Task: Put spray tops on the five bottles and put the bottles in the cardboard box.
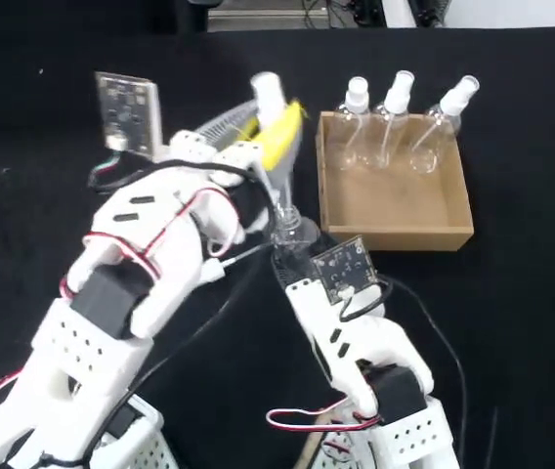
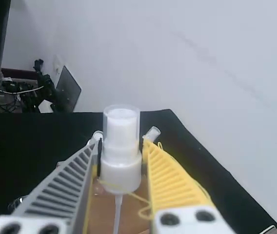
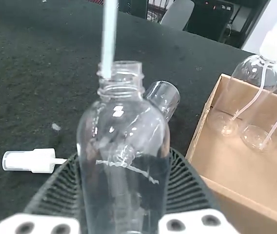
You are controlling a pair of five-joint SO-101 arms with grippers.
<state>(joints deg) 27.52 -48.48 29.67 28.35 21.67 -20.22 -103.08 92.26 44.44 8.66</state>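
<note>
Gripping a spray top (image 2: 121,151), left gripper (image 2: 122,139) is holding it over the open bottle (image 3: 121,141), which right gripper (image 3: 124,168) is clasping upright beside the cardboard box (image 1: 395,210). Dip tube (image 3: 109,34) is hanging at the bottle's neck. Three capped bottles (image 1: 387,132) are standing in the box.

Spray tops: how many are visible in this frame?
5. Three tops cap the bottles in the cardboard box; a fourth top is in the left gripper; a fifth top lies on the table. Others may be hidden.

Clear glossy plastic bottle (image 3: 121,161); matt cardboard box (image 1: 395,200); black cloth table (image 1: 532,322).
</note>
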